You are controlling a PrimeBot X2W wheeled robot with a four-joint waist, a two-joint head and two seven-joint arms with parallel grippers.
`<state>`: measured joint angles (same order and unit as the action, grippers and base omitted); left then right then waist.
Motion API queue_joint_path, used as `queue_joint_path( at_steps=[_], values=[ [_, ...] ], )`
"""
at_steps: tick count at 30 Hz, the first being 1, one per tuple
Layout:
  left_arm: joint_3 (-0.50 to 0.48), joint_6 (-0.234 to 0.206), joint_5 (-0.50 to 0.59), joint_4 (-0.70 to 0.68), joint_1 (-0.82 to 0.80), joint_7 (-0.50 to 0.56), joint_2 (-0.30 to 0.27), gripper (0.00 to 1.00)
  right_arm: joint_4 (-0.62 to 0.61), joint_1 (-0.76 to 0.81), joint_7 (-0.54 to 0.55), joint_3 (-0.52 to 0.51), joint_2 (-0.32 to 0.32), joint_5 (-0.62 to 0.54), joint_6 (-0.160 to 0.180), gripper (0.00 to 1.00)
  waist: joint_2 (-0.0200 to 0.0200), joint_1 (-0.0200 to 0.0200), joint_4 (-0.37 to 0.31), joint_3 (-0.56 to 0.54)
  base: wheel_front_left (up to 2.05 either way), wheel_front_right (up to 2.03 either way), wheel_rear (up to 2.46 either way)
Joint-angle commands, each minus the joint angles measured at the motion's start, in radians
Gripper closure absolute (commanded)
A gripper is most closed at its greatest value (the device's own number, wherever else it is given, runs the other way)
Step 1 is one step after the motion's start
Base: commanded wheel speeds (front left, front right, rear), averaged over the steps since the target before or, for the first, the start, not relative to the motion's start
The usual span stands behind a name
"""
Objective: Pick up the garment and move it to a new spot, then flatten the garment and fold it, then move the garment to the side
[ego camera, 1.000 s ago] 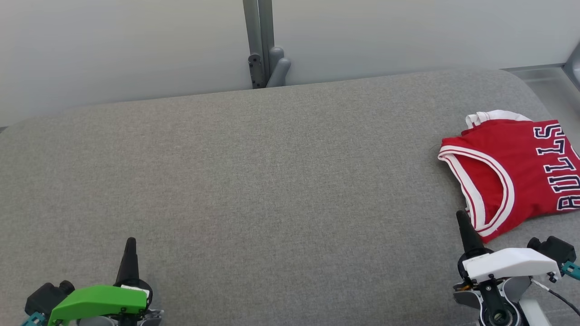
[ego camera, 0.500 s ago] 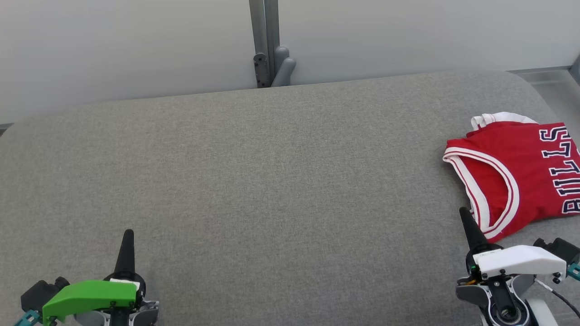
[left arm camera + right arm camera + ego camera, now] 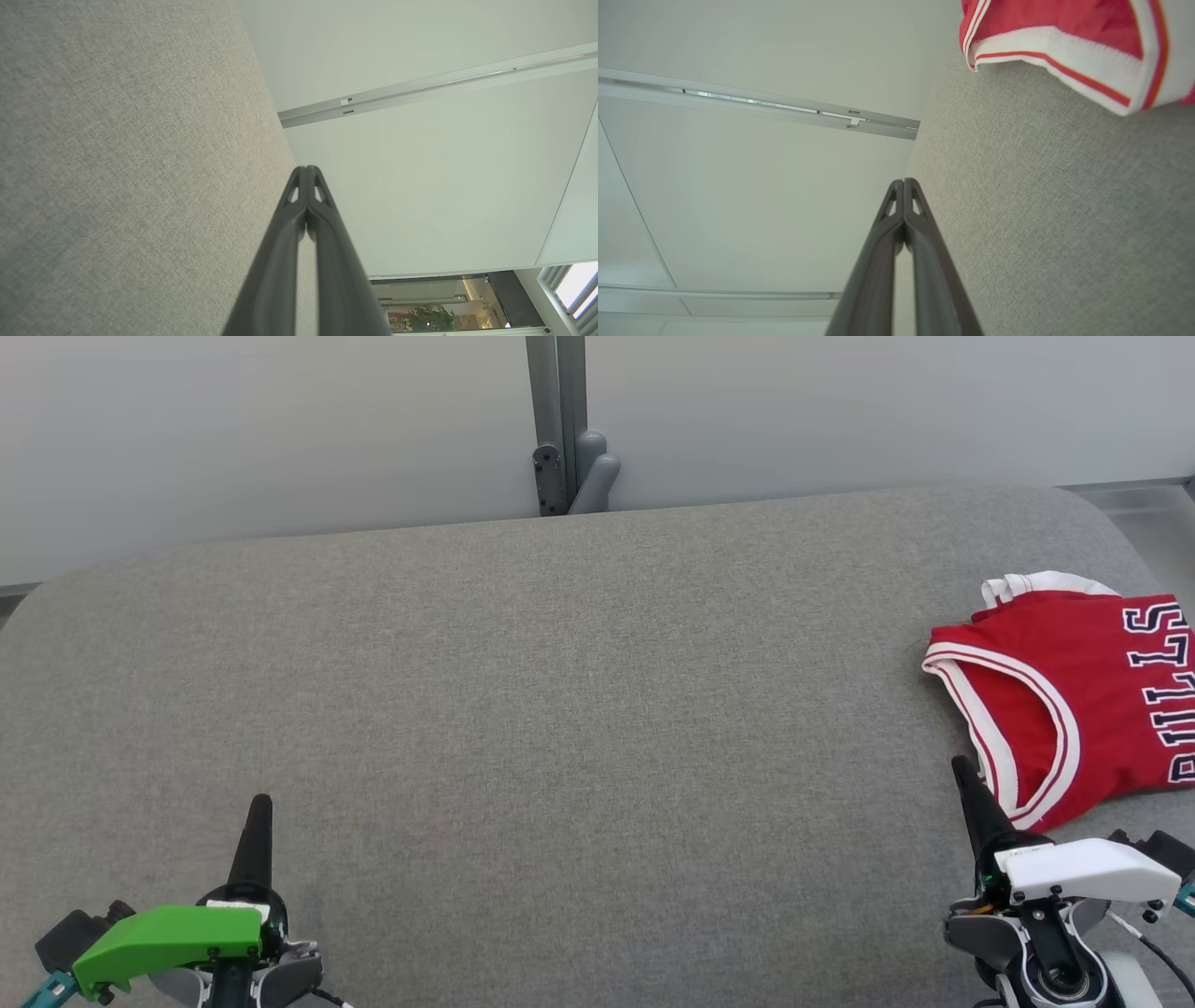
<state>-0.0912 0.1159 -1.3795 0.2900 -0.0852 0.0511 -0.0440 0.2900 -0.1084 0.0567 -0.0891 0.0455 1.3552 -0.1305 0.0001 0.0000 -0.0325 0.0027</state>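
Red sleeveless jersey w/ white trim & dark lettering (image 3: 1074,681) lies folded at far R side of grey fabric-covered surface (image 3: 560,709), partly cut off by head-view edge. R gripper (image 3: 960,765): fingers pressed together, empty, tip just beside jersey's neckline trim. L gripper (image 3: 260,801): also closed, empty, near L corner, well apart from jersey.

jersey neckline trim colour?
White with thin red stripes, on the red jersey; clearest in the right wrist view.
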Motion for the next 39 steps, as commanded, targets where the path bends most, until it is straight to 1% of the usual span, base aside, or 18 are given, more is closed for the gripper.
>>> queue_joint_path(
  at_steps=[1,31,39],
  values=[
    [-0.005,0.007,-0.025,-0.013,-0.023,0.005,-0.008,1.00,-0.011,-0.018,0.008,-0.006,0.006,0.026,-0.001,1.00,-0.0001,0.0000,0.002,0.000,0.00,0.00,0.00],
    [-0.022,0.017,-0.231,-0.034,-0.042,0.061,-0.009,1.00,-0.034,-0.019,0.064,-0.033,0.007,0.250,0.000,1.00,-0.0001,0.0000,0.031,0.000,0.00,0.00,0.00],
    [-0.022,0.017,-0.233,-0.035,-0.044,0.061,-0.009,1.00,-0.034,-0.018,0.066,-0.033,0.007,0.258,0.000,1.00,-0.0001,0.0000,0.032,0.000,0.00,0.00,0.00]
  ],
)
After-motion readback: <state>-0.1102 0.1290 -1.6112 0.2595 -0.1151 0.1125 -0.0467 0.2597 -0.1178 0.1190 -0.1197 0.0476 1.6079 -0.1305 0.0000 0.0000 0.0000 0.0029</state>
